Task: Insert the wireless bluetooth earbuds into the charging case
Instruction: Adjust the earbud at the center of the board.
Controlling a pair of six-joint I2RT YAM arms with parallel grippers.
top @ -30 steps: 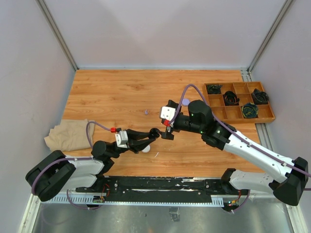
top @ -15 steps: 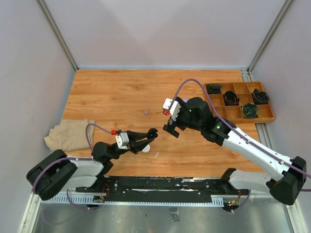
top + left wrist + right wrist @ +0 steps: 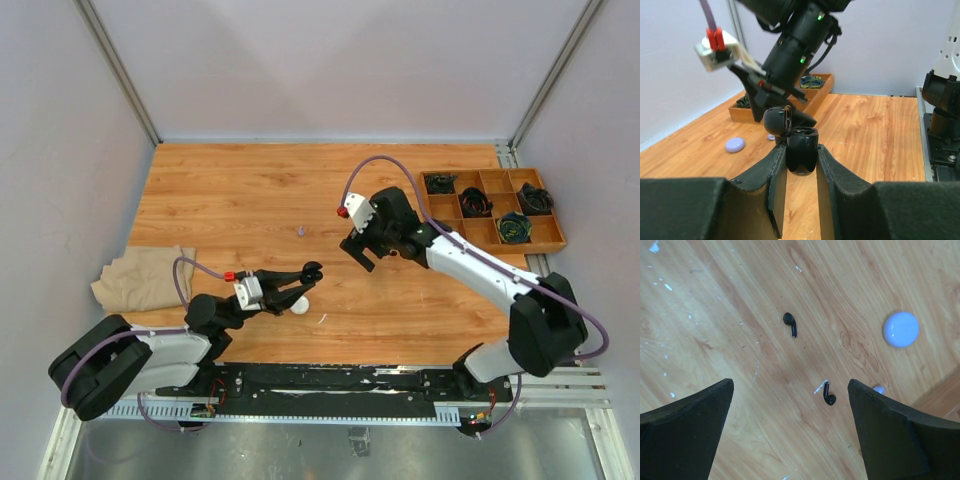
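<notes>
From above, our left gripper (image 3: 308, 276) pinches the open black case (image 3: 314, 268) on the near side of the lavender puck (image 3: 301, 231). The right gripper (image 3: 359, 251) hangs spread, right of the puck.

Left wrist: the case sits upright, clamped in our jaws, lid open.

Right wrist: two black earbuds (image 3: 828, 395) lie on the table left of the puck, stems crosswise to our spread jaws — the right arm is likely the nearer one.
</notes>
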